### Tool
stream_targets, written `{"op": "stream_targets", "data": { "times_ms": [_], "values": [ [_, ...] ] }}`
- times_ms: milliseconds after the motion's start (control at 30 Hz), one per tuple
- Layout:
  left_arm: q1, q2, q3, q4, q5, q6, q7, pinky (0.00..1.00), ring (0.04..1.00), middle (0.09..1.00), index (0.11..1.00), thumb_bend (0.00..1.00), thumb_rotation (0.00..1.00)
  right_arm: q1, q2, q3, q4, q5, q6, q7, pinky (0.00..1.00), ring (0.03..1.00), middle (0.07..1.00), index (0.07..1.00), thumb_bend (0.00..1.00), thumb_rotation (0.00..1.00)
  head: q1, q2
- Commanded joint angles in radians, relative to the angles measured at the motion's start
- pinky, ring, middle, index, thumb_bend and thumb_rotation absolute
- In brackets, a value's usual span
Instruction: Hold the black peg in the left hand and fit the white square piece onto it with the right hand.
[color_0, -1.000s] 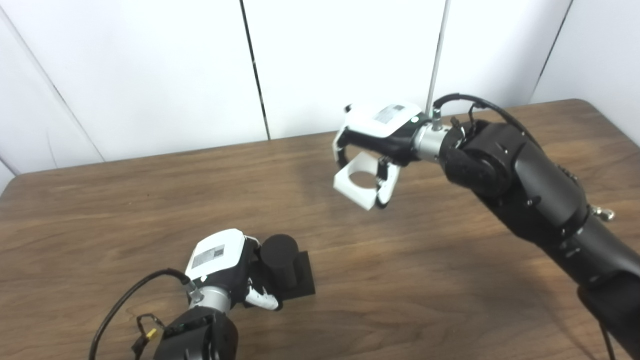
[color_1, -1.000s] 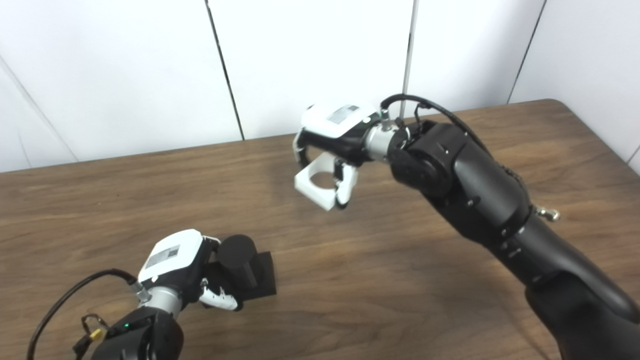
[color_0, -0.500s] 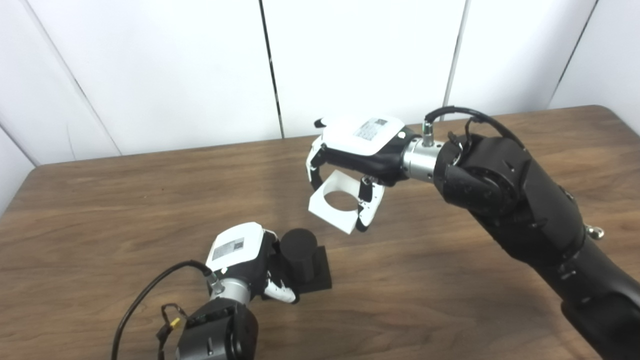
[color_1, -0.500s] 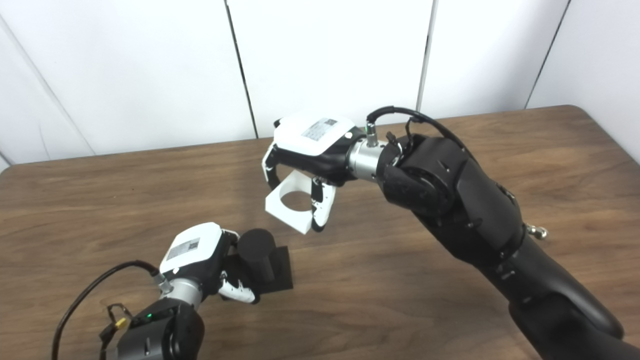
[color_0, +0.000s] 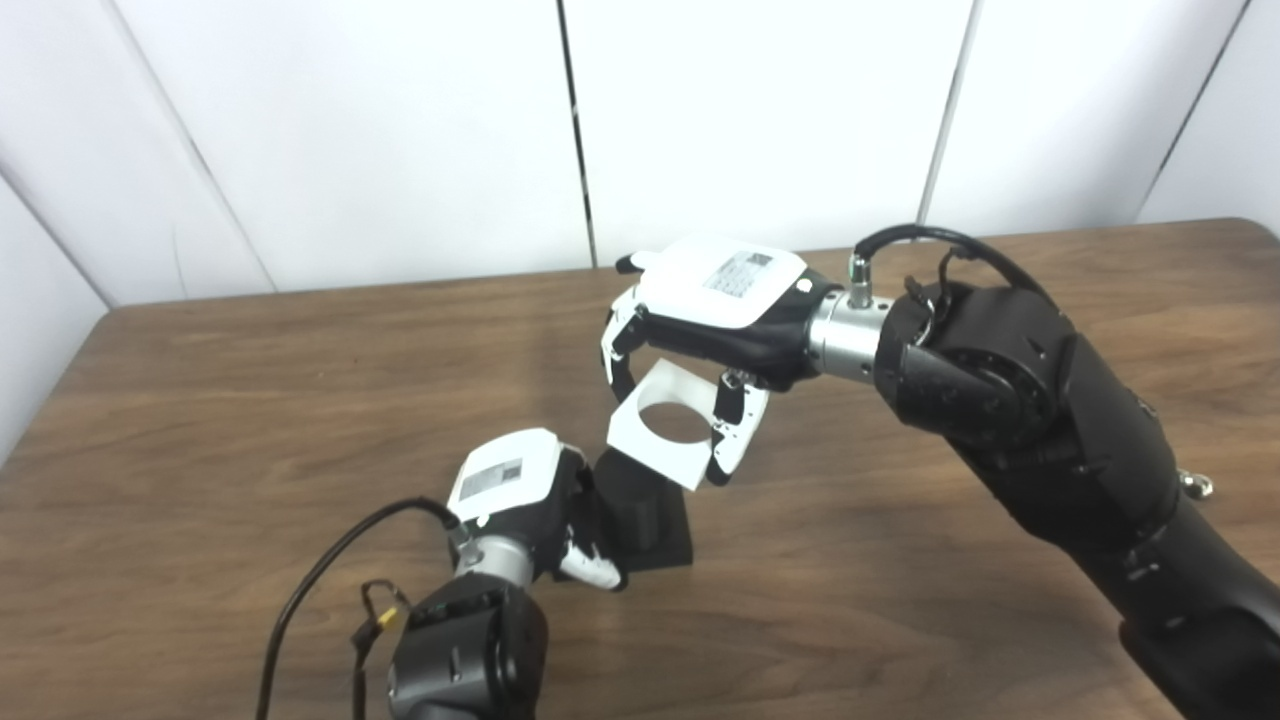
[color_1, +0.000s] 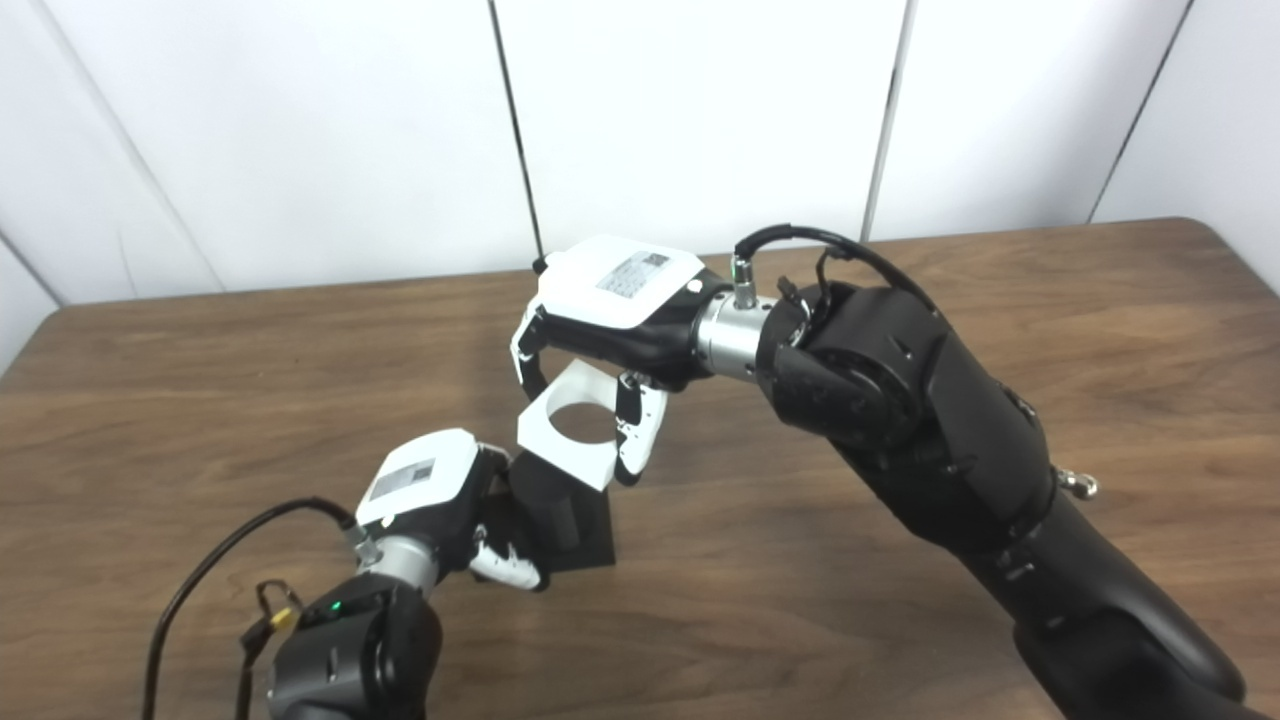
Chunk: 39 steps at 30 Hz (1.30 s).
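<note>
The black peg (color_0: 642, 515), a cylinder on a square black base, rests on the table near the front middle, and my left hand (color_0: 520, 500) is shut on its left side. My right hand (color_0: 715, 335) is shut on the white square piece (color_0: 660, 425), a flat plate with a round hole. The piece hangs tilted just above the peg, and its lower left corner covers the peg's top. In the right eye view the same piece (color_1: 565, 425) sits over the peg (color_1: 560, 515).
The brown wooden table (color_0: 250, 400) stretches wide to the left and right. White wall panels (color_0: 400, 130) stand right behind its far edge. A black cable (color_0: 330, 560) loops from my left wrist.
My right hand has carried the white piece left until it overlaps the peg's top. The camera has also shifted, moving the whole scene rightward in the picture. My left hand keeps its hold.
</note>
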Motion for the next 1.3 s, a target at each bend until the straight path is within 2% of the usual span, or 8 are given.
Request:
{"op": "stream_targets", "data": {
  "times_ms": [0, 333, 633, 867, 1267],
  "values": [
    [0.015, -0.019, -0.015, 0.046, 0.006, 0.001, -0.019, 0.83, 0.892, 0.838, 0.484, 0.52, 0.05, -0.016, 0.004, -0.005, -0.027, 0.004, -0.025, -0.015, 1.0, 0.85, 0.748, 0.481, 0.53, 0.14, 0.01, 0.0],
    [0.015, -0.035, -0.023, 0.054, 0.021, -0.004, -0.013, 0.81, 0.871, 0.82, 0.483, 0.52, 0.05, 0.048, 0.024, 0.016, 0.009, -0.004, -0.079, -0.043, 1.0, 0.851, 0.752, 0.481, 0.53, 0.14, 0.039, 0.006],
    [0.022, -0.05, -0.025, 0.049, 0.018, 0.006, -0.003, 0.82, 0.879, 0.826, 0.484, 0.52, 0.05, 0.113, 0.044, 0.053, 0.071, -0.053, -0.14, -0.113, 1.0, 0.872, 0.761, 0.482, 0.52, 0.13, 0.042, 0.006],
    [0.021, -0.049, -0.032, 0.054, 0.03, 0.006, -0.006, 0.8, 0.863, 0.819, 0.484, 0.52, 0.05, 0.111, 0.048, 0.061, 0.097, -0.064, -0.153, -0.143, 1.0, 0.882, 0.768, 0.482, 0.53, 0.13, 0.045, -0.001],
    [0.034, -0.053, -0.045, 0.054, 0.031, 0.015, 0.012, 0.81, 0.864, 0.816, 0.484, 0.52, 0.05, 0.095, 0.068, 0.072, 0.14, -0.083, -0.156, -0.148, 1.0, 0.881, 0.772, 0.482, 0.53, 0.13, 0.044, -0.005]
  ]
}}
